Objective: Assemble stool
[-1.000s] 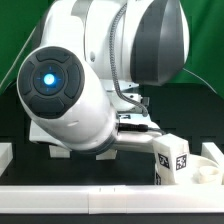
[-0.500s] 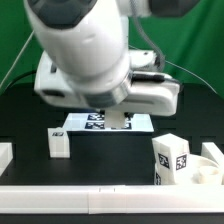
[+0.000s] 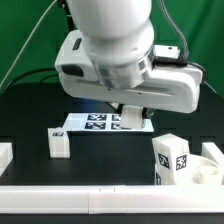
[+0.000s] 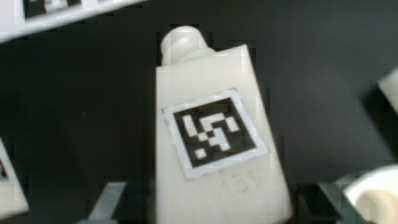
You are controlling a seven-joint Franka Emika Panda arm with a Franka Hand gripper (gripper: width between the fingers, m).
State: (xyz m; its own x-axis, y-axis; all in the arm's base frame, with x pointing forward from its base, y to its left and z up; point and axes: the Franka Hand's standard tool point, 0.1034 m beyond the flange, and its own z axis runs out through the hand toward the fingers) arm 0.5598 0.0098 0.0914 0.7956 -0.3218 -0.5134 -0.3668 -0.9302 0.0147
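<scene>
End effector (image 4: 230,198) pinching one stool leg (image 4: 214,120), clear of bench (image 3: 30,115). Carry step, I judge. Next: bring leg to seat (image 3: 212,158), below and aside, line up with socket.

One white leg (image 4: 214,130) is gripped, a second leg (image 3: 172,159) stands upright on the seat disc (image 3: 212,172).

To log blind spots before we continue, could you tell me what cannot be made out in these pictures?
- Claw: exterior view, the arm mostly hides it; wrist view, fingers blurred and cut by the edge.
- Seat disc: exterior view, cut off by the right edge.
- Marker board tags: exterior view, too small, partly behind the arm.
</scene>
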